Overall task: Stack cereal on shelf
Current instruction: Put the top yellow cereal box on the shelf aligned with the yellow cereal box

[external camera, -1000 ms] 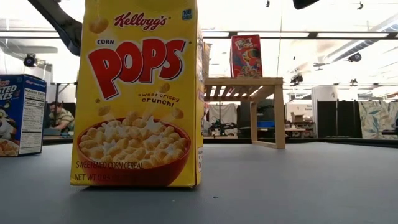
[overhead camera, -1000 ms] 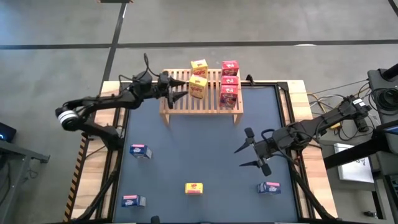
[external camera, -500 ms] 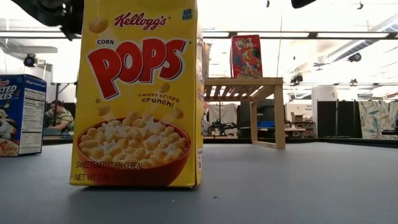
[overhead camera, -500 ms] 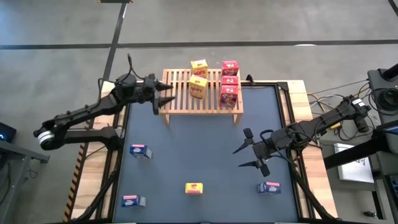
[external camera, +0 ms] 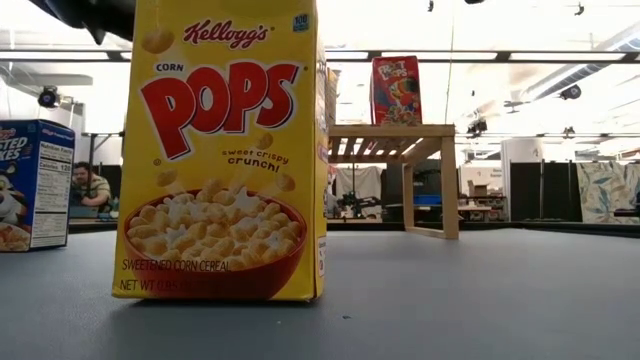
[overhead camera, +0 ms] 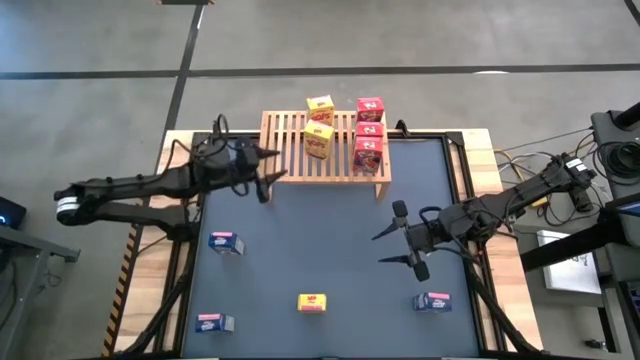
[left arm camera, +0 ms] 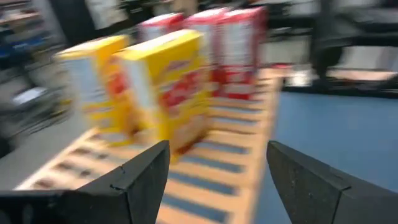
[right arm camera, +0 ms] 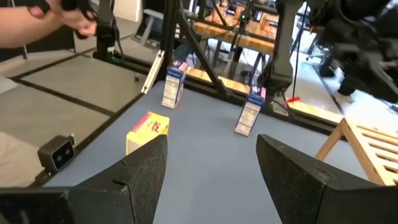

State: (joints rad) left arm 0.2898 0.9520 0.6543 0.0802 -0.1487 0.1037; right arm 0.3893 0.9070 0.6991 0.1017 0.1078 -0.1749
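The shelf (overhead camera: 325, 146) stands at the far middle of the table (overhead camera: 330, 230) with five cereal boxes on its slats: two yellow boxes (overhead camera: 319, 128) toward its middle and three red boxes (overhead camera: 368, 133) in a row on its right part; four boxes are not yet shelved, all standing upright on the near part of the table: a blue box (overhead camera: 226, 242) at mid-left, a box at the near-left corner (overhead camera: 213, 323), a yellow box (overhead camera: 313, 302) at near centre, and another blue box (overhead camera: 432, 301) at near right.

The left gripper (overhead camera: 262, 168) hangs just off the shelf's left end with its jaws spread wide and nothing between them; the nearest loose box for it, I judge, is the mid-left blue box, which lies toward the near edge from its jaws. The right gripper (overhead camera: 392, 245) hovers over the table's right-middle, jaws also apart and empty; the near-right blue box lies just nearer the table edge and a little to the right of it, so that arm looks the closer one for that box.

The left wrist view is smeared, so the print on the shelved boxes is unreadable; the low view is filled by the yellow box, which hides most of the shelf; the colour of the near-left corner box is hard to make out from above.
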